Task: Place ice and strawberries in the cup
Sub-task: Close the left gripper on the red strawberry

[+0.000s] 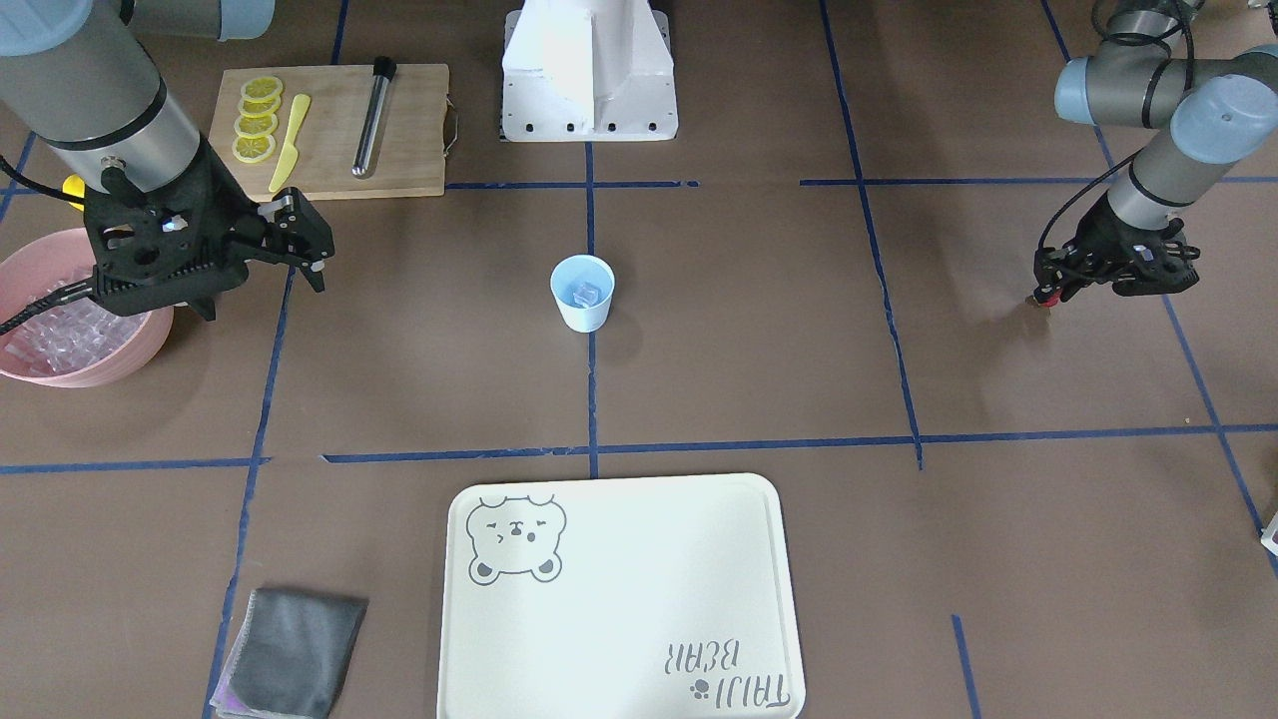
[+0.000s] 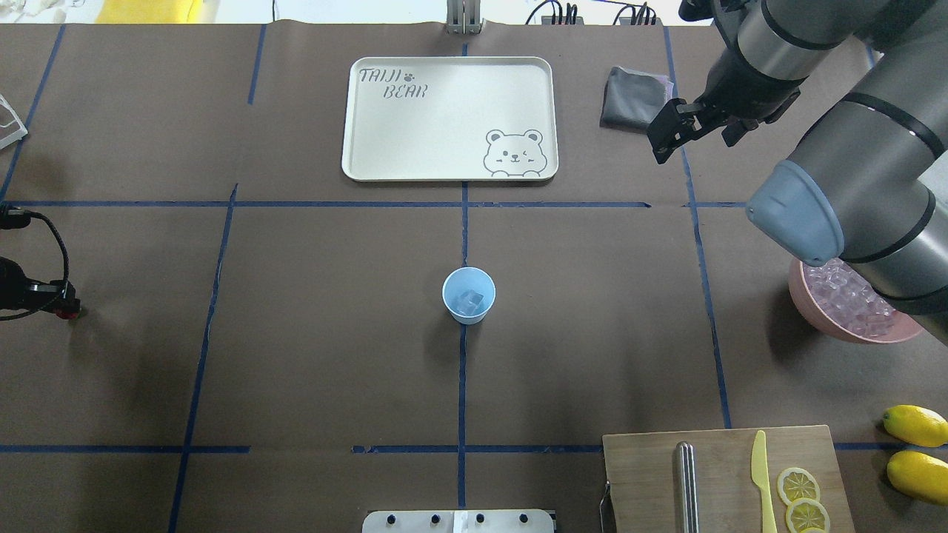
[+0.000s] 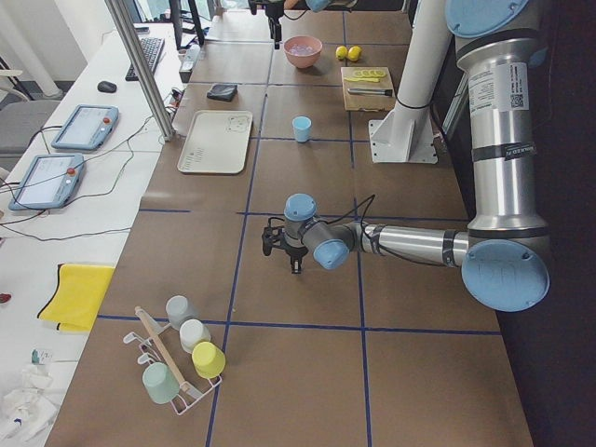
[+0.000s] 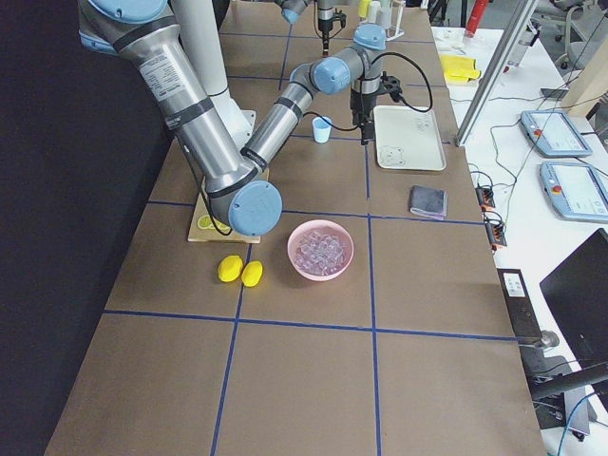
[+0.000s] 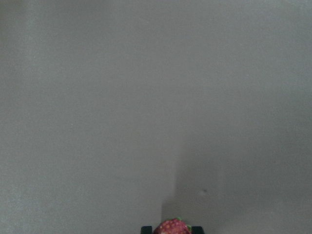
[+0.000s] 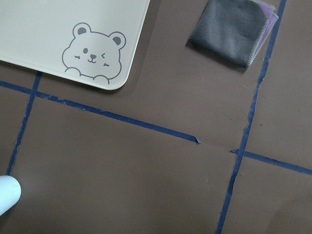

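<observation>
The pale blue cup (image 2: 468,295) stands upright mid-table with a clear ice cube (image 2: 469,300) inside it; it also shows in the front view (image 1: 582,292). More ice (image 1: 55,335) fills the pink bowl (image 1: 140,352). My left gripper (image 2: 67,311) hovers low over the table far to the cup's left. It is shut on a red strawberry (image 5: 171,227), whose top shows between the fingers. My right gripper (image 1: 305,245) hangs open and empty between the bowl and the cup, well above the table.
A cream bear tray (image 2: 449,118) and a grey cloth (image 2: 629,98) lie at the far side. A wooden board (image 2: 729,477) holds lemon slices, a yellow knife and a metal rod. Two lemons (image 2: 917,448) sit beside it.
</observation>
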Motion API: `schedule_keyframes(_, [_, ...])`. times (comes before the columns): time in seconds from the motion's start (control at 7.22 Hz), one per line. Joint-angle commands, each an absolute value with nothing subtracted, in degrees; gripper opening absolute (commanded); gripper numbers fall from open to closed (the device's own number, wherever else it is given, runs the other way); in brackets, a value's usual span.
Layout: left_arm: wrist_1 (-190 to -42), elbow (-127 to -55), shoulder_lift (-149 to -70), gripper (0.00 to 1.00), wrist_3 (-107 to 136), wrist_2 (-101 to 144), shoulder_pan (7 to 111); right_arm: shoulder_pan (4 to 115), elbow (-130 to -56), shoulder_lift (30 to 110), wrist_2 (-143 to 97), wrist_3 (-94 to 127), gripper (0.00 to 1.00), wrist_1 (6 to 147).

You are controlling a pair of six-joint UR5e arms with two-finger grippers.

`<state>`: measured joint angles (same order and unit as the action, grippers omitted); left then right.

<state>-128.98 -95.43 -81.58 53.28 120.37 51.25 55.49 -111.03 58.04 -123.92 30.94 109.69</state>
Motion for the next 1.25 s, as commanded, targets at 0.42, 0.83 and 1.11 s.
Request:
schedule_keyframes(0.42, [-124.2, -102.1, -81.8, 0.00, 53.3, 129.6, 55.0, 57.9, -113.1, 59.5, -125.2, 30.8, 1.00, 110.8])
schedule_keyframes(0.83, [-103.0, -115.3, -82.1, 0.00, 44.8, 130.7, 58.4, 61.4, -113.1, 61.9, -125.4, 24.9, 1.00, 111.3])
schedule_keyframes(1.11, [-82.4, -123.3, -89.2, 0.00, 38.5, 129.6, 60.2, 66.2, -113.1, 64.1, -125.5, 14.7, 1.00, 114.9])
